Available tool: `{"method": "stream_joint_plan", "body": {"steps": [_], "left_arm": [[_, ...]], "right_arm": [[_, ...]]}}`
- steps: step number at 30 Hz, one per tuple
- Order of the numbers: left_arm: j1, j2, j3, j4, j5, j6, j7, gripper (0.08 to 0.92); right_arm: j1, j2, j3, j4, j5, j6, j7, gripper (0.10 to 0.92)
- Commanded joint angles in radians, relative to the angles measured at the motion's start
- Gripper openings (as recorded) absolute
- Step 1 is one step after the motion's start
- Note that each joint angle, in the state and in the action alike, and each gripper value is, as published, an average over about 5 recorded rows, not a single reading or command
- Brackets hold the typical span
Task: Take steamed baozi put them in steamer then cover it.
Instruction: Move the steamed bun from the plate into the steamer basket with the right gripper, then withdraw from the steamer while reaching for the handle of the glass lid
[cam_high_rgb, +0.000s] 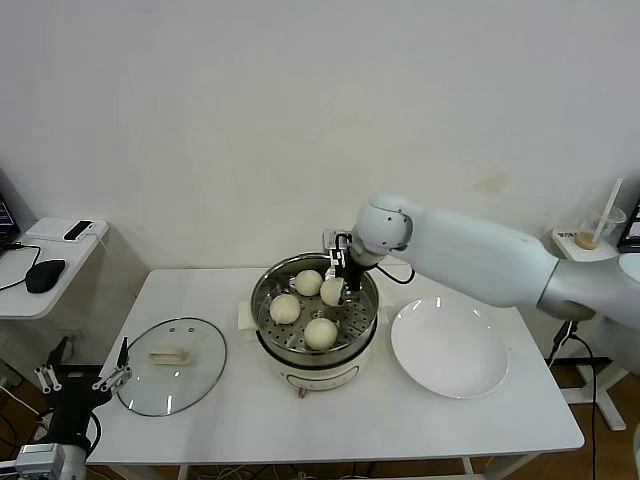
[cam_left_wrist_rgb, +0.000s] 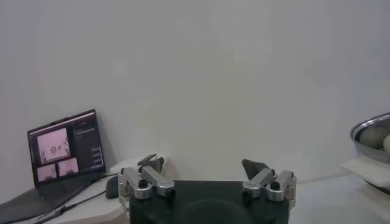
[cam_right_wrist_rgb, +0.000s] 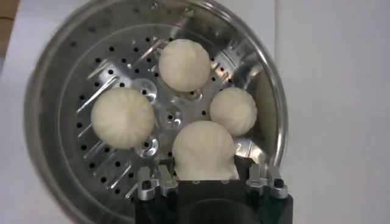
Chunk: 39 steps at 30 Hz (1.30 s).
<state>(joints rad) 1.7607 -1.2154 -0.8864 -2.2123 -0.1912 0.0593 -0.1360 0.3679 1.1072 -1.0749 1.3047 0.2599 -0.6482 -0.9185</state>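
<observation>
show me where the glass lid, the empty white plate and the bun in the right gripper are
Lid (cam_high_rgb: 171, 365), head view, on its clear glass near the handle.
Plate (cam_high_rgb: 450, 348), head view, on its bare centre.
Bun (cam_right_wrist_rgb: 203, 149), right wrist view, on its rounded top.

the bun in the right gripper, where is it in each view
Head view: the held bun sits at the back right of the steamer, between the right gripper fingers.
Right wrist view: it is the nearest bun, just above the gripper body, over the perforated tray.
Left wrist view: I cannot pick it out; only the steamer's rim shows at the edge.
Shared landmark: the steamer's shiny rim appears in all three views.
</observation>
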Motion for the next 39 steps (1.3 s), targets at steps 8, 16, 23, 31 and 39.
{"method": "stream_joint_plan", "body": {"steps": [8, 16, 23, 31, 39], "left_arm": [[-0.005, 0.000, 0.001, 0.006, 0.000, 0.000, 0.000, 0.823], [-0.003, -0.003, -0.002, 0.006, 0.000, 0.000, 0.000, 0.823], [-0.010, -0.004, 0.005, 0.008, 0.000, 0.000, -0.001, 0.823], [-0.016, -0.006, 0.015, 0.006, 0.003, 0.000, -0.001, 0.823], [-0.030, -0.007, 0.029, 0.020, 0.013, -0.001, -0.001, 0.823]], "right_arm": [[-0.066, 0.055, 0.019, -0.081, -0.031, -0.016, 0.032, 0.628], [-0.051, 0.031, 0.040, -0.041, -0.030, -0.021, 0.026, 0.686], [0.030, -0.083, 0.077, 0.097, 0.029, -0.034, 0.020, 0.817], [-0.071, -0.320, 0.244, 0.360, 0.121, -0.042, 0.240, 0.823], [-0.649, -0.560, 0.735, 0.578, 0.131, 0.166, 0.621, 0.823]]}}
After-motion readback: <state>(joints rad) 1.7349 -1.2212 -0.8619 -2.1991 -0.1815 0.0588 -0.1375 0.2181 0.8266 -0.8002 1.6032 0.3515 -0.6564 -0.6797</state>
